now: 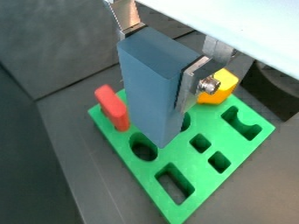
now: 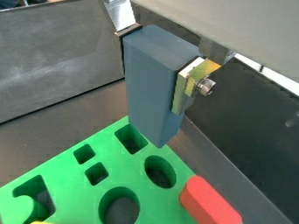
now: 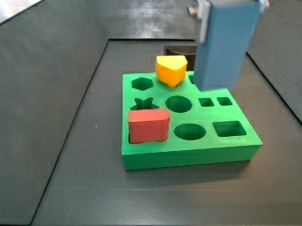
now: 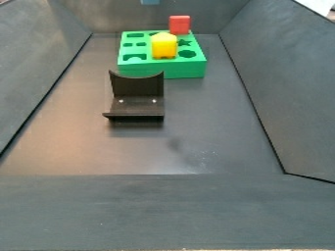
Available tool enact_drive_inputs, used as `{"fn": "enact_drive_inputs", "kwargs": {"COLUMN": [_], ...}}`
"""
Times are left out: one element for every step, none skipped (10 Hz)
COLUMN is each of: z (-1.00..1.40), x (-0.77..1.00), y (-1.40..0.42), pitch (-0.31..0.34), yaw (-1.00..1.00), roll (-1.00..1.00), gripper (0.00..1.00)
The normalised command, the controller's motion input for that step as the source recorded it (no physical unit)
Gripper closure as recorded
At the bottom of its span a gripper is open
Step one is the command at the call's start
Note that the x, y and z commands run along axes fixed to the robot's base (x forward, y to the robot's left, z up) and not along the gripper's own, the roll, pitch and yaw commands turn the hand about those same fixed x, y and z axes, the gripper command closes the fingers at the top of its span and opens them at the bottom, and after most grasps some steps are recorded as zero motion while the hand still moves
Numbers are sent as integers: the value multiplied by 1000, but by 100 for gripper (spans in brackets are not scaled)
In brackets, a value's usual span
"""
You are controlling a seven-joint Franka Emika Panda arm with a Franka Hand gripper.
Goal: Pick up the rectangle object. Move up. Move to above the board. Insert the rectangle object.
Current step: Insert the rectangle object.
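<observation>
One gripper (fingers clamped) holds rectangle object above board.

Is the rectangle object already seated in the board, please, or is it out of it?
Out: the gripper holds the rectangle object upright above the board, its lower end clear of the holes.

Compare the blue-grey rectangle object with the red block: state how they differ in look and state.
The rectangle object is blue-grey, tall and slim; the red block is red and squat, slab-like. The rectangle object hangs upright above the board, clamped between the fingers of the tool; the red block sits in the board, free of the tool. Both have plain flat faces.
</observation>
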Motion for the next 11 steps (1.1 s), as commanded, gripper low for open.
{"fn": "enact_drive_inputs", "kwargs": {"z": [-246,-303,-374,0,0,-126,-349,-423,-460,-423,-414], "x": [751,683,651,246,0,209,494,631,554,457,363], "y": [-200,-180,-134,0,0,0,0,37,0,0,0], "pitch": [76,51,40,0,0,0,0,0,-3,-1,0], "yaw": [294,237,203,-51,0,0,0,0,0,-20,-89], "roll": [121,107,97,0,-7,4,30,59,57,53,96], "gripper": [100,100,100,100,100,100,100,100,100,100,100]}}
